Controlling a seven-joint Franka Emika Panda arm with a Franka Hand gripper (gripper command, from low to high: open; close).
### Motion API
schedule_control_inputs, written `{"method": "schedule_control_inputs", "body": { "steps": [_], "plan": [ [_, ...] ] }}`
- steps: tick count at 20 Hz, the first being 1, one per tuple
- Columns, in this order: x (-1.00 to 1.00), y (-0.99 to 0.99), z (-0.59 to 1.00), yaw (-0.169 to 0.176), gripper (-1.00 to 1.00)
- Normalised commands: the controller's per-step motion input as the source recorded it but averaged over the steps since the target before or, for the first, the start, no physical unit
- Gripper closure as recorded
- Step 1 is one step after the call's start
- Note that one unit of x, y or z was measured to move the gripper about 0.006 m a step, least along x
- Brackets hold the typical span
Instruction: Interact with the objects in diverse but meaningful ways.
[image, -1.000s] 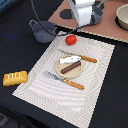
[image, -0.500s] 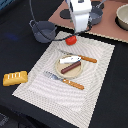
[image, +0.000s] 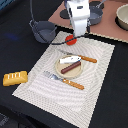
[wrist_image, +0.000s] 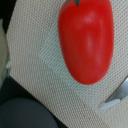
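The red tomato (image: 71, 41) lies on the far edge of the woven placemat (image: 95, 95), and it fills the wrist view (wrist_image: 86, 40). My gripper (image: 74, 35) hangs right above it, and its white body hides part of the tomato. The jaws stand open. A round plate (image: 61, 69) holds the brown sausage (image: 73, 66) and the pale silvery flat piece (image: 69, 59). The yellow scored bread loaf (image: 15, 77) lies off the mat at the exterior view's left. A grey handled pot (image: 44, 31) stands beside the tomato.
An orange-handled knife (image: 84, 58) lies behind the plate and an orange-handled fork (image: 65, 81) in front of it. A second grey pot (image: 95, 16) and a pale bowl (image: 122, 17) stand on the brown board at the back. A silvery blade tip shows in the wrist view (wrist_image: 118, 96).
My gripper has moved toward the exterior view's left and lower, coming over the tomato. The objects on the mat have not moved.
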Motion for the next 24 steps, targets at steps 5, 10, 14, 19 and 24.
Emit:
{"method": "schedule_control_inputs", "body": {
  "steps": [5, 10, 14, 19, 24],
  "plan": [
    [0.05, 0.00, -0.32, 0.000, -1.00],
    [0.04, 0.12, -0.30, 0.019, -1.00],
    [0.07, 0.25, -0.27, 0.035, -1.00],
    [0.28, 0.34, -0.06, 0.013, 1.00],
    [0.39, 0.43, 0.01, 0.000, 1.00]
  ]
}}
